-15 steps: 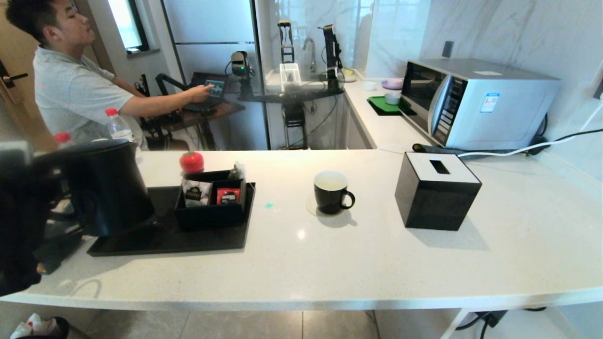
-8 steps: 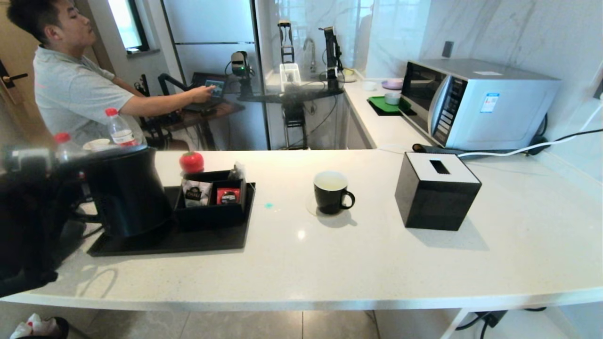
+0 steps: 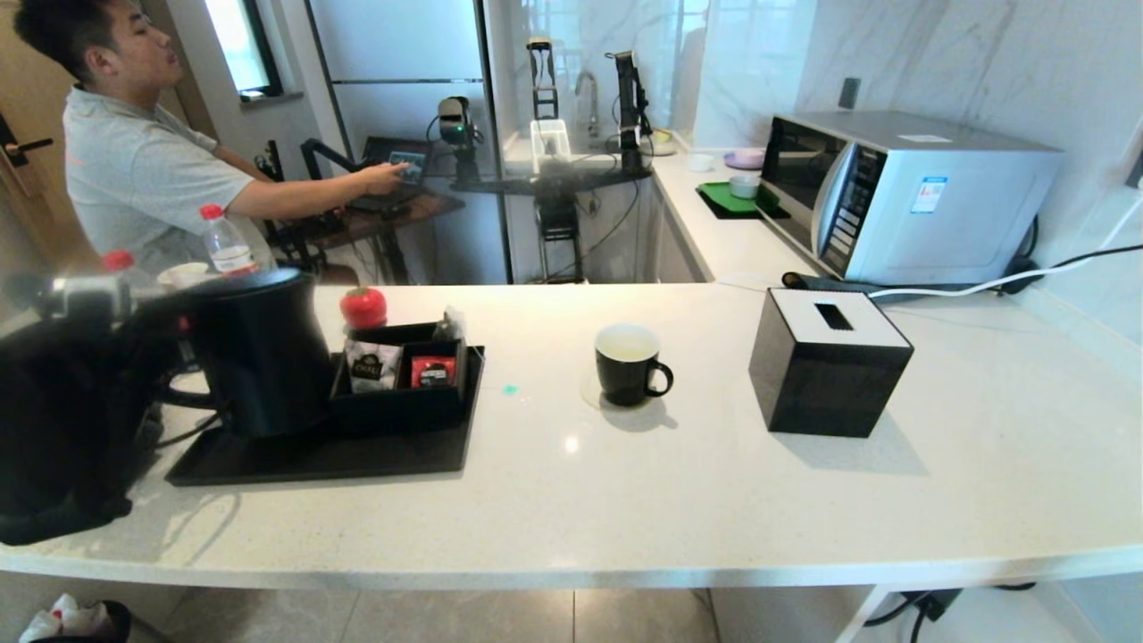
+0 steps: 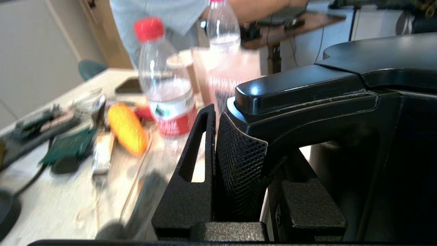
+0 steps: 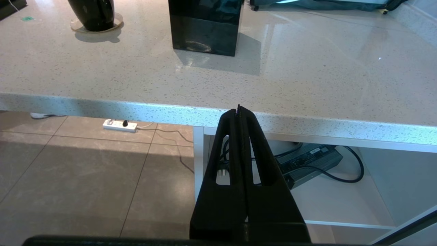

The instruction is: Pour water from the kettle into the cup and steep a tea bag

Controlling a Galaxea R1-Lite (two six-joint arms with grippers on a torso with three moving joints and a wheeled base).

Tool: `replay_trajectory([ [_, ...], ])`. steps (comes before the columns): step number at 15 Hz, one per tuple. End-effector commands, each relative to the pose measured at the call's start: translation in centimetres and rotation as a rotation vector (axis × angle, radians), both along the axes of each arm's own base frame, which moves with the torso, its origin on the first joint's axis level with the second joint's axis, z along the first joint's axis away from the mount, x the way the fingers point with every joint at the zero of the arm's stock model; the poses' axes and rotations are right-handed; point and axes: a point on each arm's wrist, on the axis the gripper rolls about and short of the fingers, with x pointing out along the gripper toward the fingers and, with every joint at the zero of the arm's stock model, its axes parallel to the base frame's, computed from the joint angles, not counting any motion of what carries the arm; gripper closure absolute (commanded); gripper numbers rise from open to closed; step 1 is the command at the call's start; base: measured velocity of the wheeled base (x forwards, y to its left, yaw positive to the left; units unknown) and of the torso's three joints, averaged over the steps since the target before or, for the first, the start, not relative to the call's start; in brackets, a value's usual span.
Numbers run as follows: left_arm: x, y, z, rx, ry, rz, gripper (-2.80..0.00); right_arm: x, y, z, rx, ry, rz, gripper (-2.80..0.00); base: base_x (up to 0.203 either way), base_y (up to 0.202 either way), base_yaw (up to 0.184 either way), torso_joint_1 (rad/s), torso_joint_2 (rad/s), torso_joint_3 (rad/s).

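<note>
While the kettle [image 3: 259, 353] stands upright at the 9 o'clock side of the white surface [image 3: 625, 500], its bottom is over the left end of a flat black tray [image 3: 321, 455], but I cannot tell if it touches the tray. The left gripper [image 4: 244, 155] is at the kettle's 9 o'clock side, and its jaws are clamped on the kettle's big loop handle [image 4: 307, 102]. Just beside the kettle, at its 3 o'clock, a small black box [image 3: 402, 393] sits on the same tray with a white packet [image 3: 368, 371] and a red packet [image 3: 433, 371] inside it. A little red round thing [image 3: 363, 307] sits just behind the box. Well apart from the kettle, near the middle of the surface, the cup [image 3: 629, 366] stands on a thin round mat, with its little handle pointing to 3 o'clock. It has pale liquid inside. At the cup's 3 o'clock is a black cube tissue box [image 3: 826, 362] with a white top. A silver microwave [image 3: 902, 192] is at 1 o'clock, far back. Two clear bottles with red caps [image 4: 164, 92] stand behind the kettle. A man in a grey shirt [image 3: 134, 152] is at 11 o'clock. The right gripper [image 5: 239, 112] hangs low by the front edge of the surface, with its jaws pressed together and nothing between them.
</note>
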Motion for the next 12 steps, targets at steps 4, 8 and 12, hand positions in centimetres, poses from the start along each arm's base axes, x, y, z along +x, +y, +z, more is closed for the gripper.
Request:
replay_trajectory([
  [4, 1.1, 0.7, 0.2, 0.004, -0.077, -0.001, 0.00, 0.0, 0.0, 0.0, -0.001, 0.002, 0.001, 0.00, 0.000, 0.000, 0.000, 0.000, 0.00, 0.000],
  [8, 1.4, 2.2, -0.6, -0.009, -0.075, -0.015, 0.00, 0.0, 0.0, 0.0, -0.001, 0.001, 0.001, 0.00, 0.000, 0.000, 0.000, 0.000, 0.00, 0.000],
  [12, 2.3, 4.0, -1.6, -0.012, -0.087, -0.043, 0.00, 0.0, 0.0, 0.0, -0.001, 0.002, 0.001, 0.00, 0.000, 0.000, 0.000, 0.000, 0.00, 0.000],
])
